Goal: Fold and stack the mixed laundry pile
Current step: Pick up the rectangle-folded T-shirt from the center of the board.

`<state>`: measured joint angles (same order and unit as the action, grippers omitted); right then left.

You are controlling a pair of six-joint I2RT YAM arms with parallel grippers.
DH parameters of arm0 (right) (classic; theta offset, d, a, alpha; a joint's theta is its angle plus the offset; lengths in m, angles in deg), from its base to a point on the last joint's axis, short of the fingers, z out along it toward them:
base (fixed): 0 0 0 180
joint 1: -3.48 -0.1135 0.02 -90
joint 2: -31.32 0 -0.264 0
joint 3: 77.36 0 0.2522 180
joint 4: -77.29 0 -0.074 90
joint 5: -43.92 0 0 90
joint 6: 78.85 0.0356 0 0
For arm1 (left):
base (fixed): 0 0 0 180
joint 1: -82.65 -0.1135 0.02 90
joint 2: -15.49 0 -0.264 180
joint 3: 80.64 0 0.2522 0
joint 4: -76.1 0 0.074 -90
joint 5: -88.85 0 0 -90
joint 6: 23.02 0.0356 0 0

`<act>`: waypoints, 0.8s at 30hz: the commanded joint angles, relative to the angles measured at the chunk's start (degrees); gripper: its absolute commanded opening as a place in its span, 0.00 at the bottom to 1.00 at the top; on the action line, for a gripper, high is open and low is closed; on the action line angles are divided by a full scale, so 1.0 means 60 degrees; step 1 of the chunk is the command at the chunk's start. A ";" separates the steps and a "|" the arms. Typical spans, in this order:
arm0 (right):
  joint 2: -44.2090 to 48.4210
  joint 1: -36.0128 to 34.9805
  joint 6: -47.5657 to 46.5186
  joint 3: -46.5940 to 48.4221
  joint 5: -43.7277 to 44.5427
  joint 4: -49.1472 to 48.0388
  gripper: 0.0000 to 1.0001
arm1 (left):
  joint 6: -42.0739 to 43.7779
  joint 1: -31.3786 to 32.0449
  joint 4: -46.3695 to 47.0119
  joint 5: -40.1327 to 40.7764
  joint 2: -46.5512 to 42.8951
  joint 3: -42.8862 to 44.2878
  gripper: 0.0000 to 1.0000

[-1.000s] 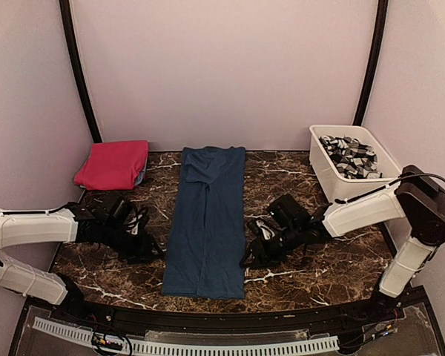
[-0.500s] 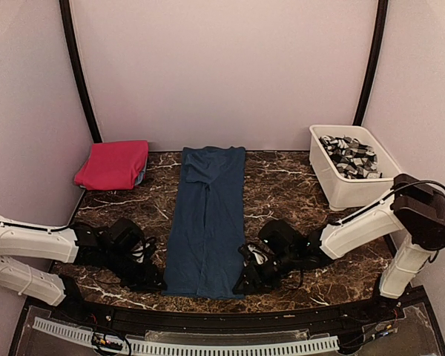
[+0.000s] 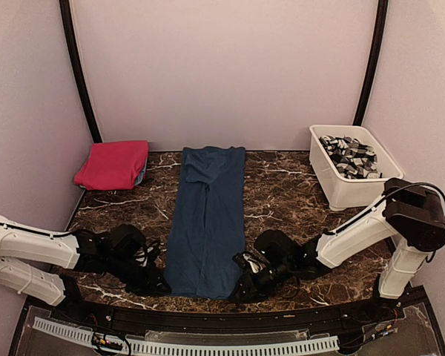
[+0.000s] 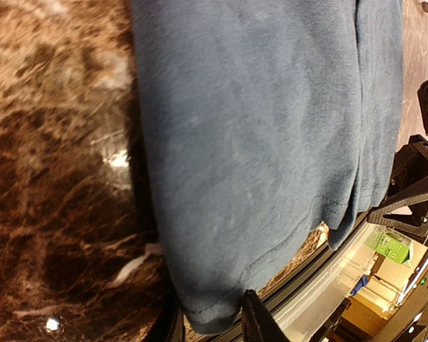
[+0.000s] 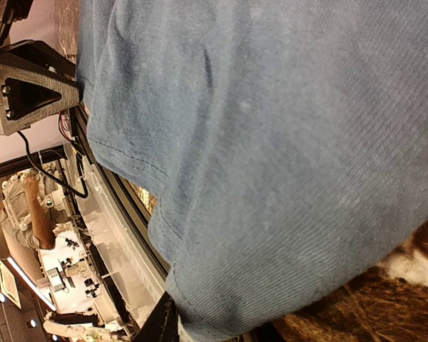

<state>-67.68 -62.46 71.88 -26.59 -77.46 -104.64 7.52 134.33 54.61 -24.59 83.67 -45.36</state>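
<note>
Left arm (image 3: 37,245) and right arm (image 3: 352,231): white rounded link shells, black joints. Right elbow housing (image 3: 415,219) large, black, boxy; thin black cable (image 3: 423,185) arcs over it. Left gripper (image 3: 157,283), right gripper (image 3: 241,291): all black

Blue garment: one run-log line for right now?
blue garment flat | left gripper at near-left corner | right gripper at near-right corner | grip unconfirmed | pink garment folded far-left
</note>
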 commanded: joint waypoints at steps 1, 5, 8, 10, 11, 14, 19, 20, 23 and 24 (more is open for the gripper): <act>-0.0052 -0.0190 0.0278 -0.0427 0.0489 0.0544 0.24 | -0.0356 0.0086 -0.0666 0.0109 -0.0563 -0.0610 0.25; 0.0059 -0.0176 0.0056 -0.0326 0.0694 0.0811 0.17 | -0.0285 0.0085 -0.0659 0.0215 -0.0567 -0.0580 0.21; -0.0006 -0.0185 -0.0104 -0.0189 0.0690 0.0882 0.06 | -0.0218 0.0086 -0.0400 0.0208 -0.0177 -0.0438 0.18; 0.0017 -0.0174 -0.0215 -0.0112 0.0769 0.1020 0.01 | -0.0148 0.0086 -0.0286 0.0185 0.0045 -0.0342 0.16; 0.0048 -0.0170 -0.0265 -0.0074 0.0830 0.1081 0.00 | -0.0129 0.0087 -0.0283 0.0223 0.0090 -0.0285 0.16; 0.0197 -0.0166 -0.0475 0.0066 0.0928 0.1329 0.00 | -0.0026 0.0086 -0.0326 0.0300 0.0141 -0.0185 0.10; 0.0702 -0.0213 -0.0526 -0.0056 0.1049 0.1630 0.00 | 0.0093 0.0126 -0.0790 0.0279 -0.0164 -0.0121 0.00; 0.0827 -0.0255 -0.0501 -0.0117 0.1041 0.1638 0.00 | 0.0095 0.0185 -0.0879 0.0294 -0.0390 -0.0125 0.00; 0.1058 -0.0563 -0.0462 -0.0117 0.1068 0.1847 0.00 | -0.0049 0.0388 -0.1428 0.0386 -0.1085 -0.0145 0.00; 0.1128 -0.0685 -0.0447 -0.0077 0.1087 0.1888 0.00 | -0.0072 0.0496 -0.1520 0.0408 -0.1237 -0.0108 0.00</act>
<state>-63.55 -63.83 69.70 -26.65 -72.35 -96.05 7.02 135.58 51.60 -23.55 81.01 -46.37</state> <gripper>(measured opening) 0.010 0.010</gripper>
